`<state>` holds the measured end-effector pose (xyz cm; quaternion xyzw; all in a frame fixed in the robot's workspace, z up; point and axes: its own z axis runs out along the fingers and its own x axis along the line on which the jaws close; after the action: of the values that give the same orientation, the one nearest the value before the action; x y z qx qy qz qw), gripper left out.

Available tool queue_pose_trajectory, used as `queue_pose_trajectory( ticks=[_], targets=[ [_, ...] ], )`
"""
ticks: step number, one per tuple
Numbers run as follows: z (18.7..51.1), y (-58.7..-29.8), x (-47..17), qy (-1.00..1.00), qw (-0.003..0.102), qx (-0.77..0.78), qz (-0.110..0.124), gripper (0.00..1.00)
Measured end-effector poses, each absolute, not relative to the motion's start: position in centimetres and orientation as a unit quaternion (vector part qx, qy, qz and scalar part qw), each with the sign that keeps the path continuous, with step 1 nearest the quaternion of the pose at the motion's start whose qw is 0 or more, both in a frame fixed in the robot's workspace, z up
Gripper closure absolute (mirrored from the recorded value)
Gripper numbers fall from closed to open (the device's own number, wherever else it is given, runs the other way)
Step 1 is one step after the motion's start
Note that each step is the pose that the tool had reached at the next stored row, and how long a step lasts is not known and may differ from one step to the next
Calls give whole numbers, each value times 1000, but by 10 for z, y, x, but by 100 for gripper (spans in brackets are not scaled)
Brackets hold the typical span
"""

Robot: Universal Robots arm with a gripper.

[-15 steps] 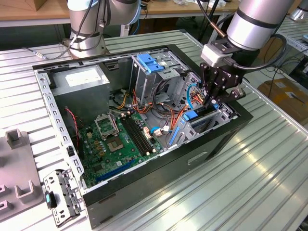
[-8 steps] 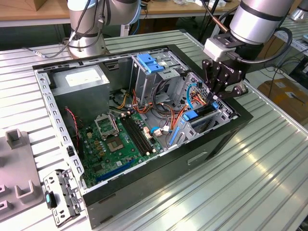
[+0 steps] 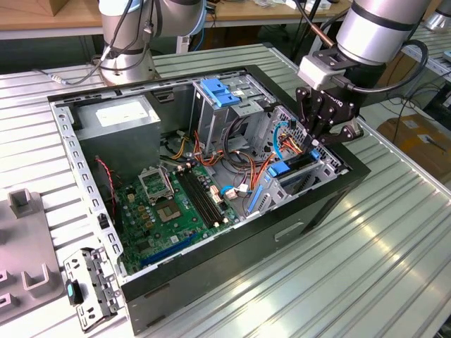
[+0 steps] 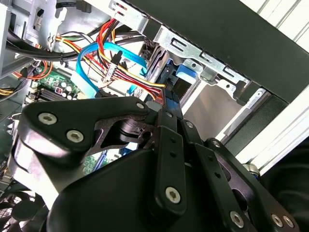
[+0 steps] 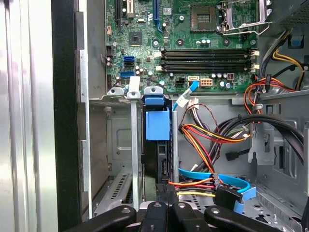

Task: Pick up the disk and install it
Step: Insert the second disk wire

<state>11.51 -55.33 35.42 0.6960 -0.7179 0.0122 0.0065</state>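
The disk (image 5: 157, 124) stands on edge in a slot of the metal drive bay (image 5: 112, 145), at the corner of the open computer case on the exterior view's right. Its blue carrier frame faces the motherboard. In the exterior view the disk (image 3: 285, 169) sits low in the bay, directly under my gripper (image 3: 318, 144). The black fingers (image 5: 175, 191) are drawn together over the disk's thin upper edge, as both wrist views show. My gripper (image 4: 169, 113) is shut over that dark edge, with the blue carrier (image 4: 185, 72) just beyond it.
Orange, red and blue cables (image 5: 207, 181) bunch beside the bay. A tall cage with a blue latch (image 3: 220, 91) and a grey power-supply box (image 3: 116, 116) stand at the case's back. The motherboard (image 3: 173, 204) covers the case floor. A second arm's base (image 3: 127, 42) and grey fixtures (image 3: 21, 239) stand outside.
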Motion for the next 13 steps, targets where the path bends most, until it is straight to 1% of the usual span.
queue_pose_trajectory(
  ticks=[13],
  targets=[
    [354, -553, 107, -718, 7, 696, 12, 89]
  ],
)
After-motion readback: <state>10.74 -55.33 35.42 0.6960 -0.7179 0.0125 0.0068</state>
